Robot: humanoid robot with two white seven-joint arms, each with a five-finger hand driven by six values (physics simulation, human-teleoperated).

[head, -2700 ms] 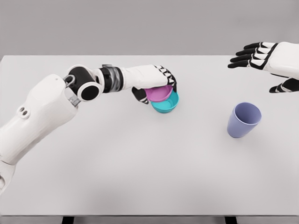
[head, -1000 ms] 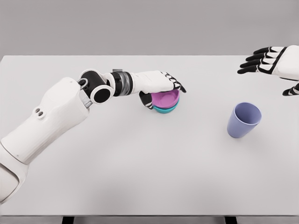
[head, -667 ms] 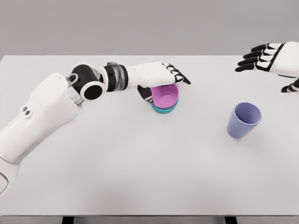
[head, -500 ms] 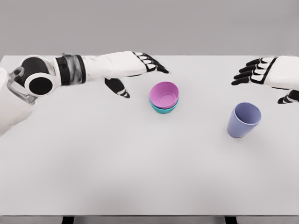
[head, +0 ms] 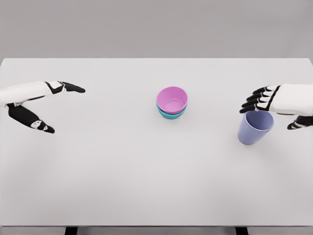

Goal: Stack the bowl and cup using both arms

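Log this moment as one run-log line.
left hand: open, far left | right hand: open, over lavender plastic cup | pink bowl: nested in teal bowl

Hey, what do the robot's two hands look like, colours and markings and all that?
Both are five-finger hands with smooth white shells over the back and wrist. The left hand has black fingertips and a black thumb with small white patches. The right hand has black fingers banded with white segments, and its thumb is black too. No cables or sleeves show.
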